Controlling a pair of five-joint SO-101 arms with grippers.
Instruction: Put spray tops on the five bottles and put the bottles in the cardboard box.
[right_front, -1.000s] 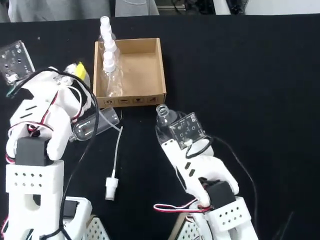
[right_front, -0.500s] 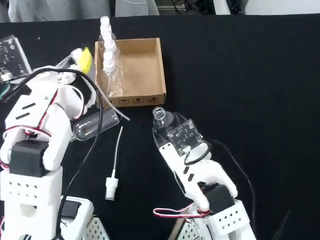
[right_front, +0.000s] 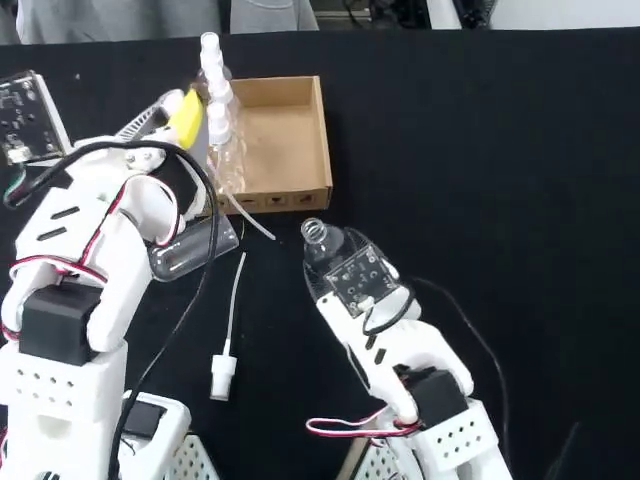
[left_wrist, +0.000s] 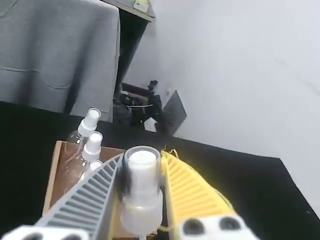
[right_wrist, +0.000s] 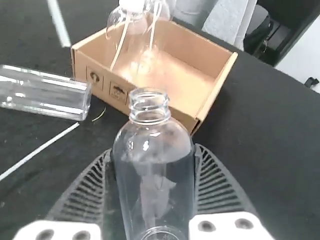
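- Uncapped bottle (right_front: 325, 245) was held tilted in the air near the middle of the table (right_front: 480, 150), its body clamped between the ribbed fingers of the right gripper (right_wrist: 152, 155) and its threaded neck bare.
- The left gripper (left_wrist: 142, 157) was clenched on a spray top (left_wrist: 141, 185). Its dip tube (right_front: 245, 215) slanted down towards the uncapped bottle, the tip at about 9 o'clock from the neck and just short of it.
- The cardboard box (right_front: 325, 140) sat at 11 o'clock from the uncapped bottle. It held what looked like three capped bottles (right_front: 222, 130) along its 9 o'clock wall, though they overlapped too much to count surely.
- A lying bottle (right_front: 190, 250) rested at 9 o'clock from the uncapped bottle, and a loose spray top (right_front: 222, 375) lay at 7 o'clock.
- To seat the top well, I judged the tube tip should be threaded into the neck first. The head should then be brought upright over the mouth while the right gripper kept the bottle steady, before it was lowered and turned.
- A tilted tube could catch on the rim or tip the bottle.
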